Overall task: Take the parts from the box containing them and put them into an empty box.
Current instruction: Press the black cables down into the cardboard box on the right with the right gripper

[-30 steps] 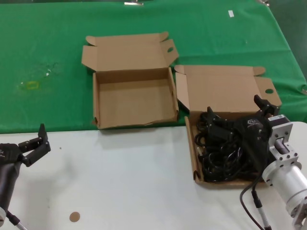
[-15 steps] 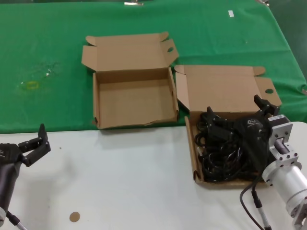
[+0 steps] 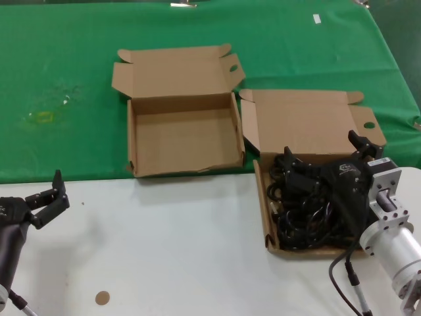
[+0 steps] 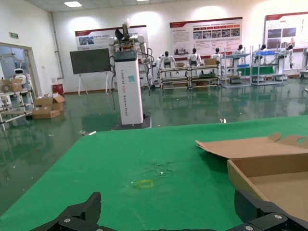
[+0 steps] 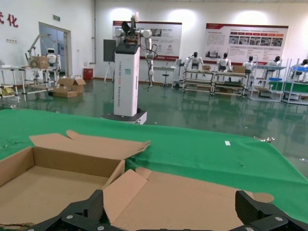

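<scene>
The black cables point(image 3: 302, 204) lie coiled in the right cardboard box point(image 3: 266, 217), whose lid point(image 3: 309, 122) stands open behind them. The empty box point(image 3: 184, 141) sits to its left on the green cloth, lid open. My right gripper point(image 3: 322, 158) hangs over the far part of the cable box, open and empty; in the right wrist view point(image 5: 171, 204) its fingers frame that box's lid point(image 5: 192, 202), with the empty box point(image 5: 48, 187) beside. My left gripper point(image 3: 46, 189) is parked open at the near left, over the white table; its wrist view point(image 4: 167, 204) shows the empty box's edge point(image 4: 274, 178).
A green cloth point(image 3: 66, 66) covers the far half of the table; the near half is white point(image 3: 164, 250). A yellowish mark point(image 3: 43, 117) lies on the cloth at the left. A small brown disc point(image 3: 101, 297) lies near the front edge.
</scene>
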Controlling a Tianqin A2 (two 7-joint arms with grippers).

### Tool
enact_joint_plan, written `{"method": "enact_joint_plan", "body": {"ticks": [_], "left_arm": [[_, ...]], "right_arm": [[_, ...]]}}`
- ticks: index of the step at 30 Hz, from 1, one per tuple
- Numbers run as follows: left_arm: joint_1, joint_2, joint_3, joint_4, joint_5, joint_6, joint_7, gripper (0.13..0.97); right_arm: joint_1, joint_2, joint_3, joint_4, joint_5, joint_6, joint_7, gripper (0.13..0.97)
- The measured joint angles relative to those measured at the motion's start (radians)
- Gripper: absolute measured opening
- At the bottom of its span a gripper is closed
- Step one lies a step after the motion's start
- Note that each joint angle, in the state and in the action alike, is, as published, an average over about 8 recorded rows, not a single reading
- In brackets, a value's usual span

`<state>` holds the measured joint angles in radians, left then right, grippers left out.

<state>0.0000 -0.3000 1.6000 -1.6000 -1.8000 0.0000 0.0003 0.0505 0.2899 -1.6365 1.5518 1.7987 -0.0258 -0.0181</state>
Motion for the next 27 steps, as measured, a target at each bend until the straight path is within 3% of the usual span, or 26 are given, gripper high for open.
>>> {"method": "enact_joint_plan", "body": {"ticks": [27], "left_arm": [[0.0, 0.0, 0.0, 0.0, 0.0, 0.0, 0.0, 0.966]], "right_arm": [[0.0, 0.0, 0.0, 0.0, 0.0, 0.0, 0.0, 0.966]]}}
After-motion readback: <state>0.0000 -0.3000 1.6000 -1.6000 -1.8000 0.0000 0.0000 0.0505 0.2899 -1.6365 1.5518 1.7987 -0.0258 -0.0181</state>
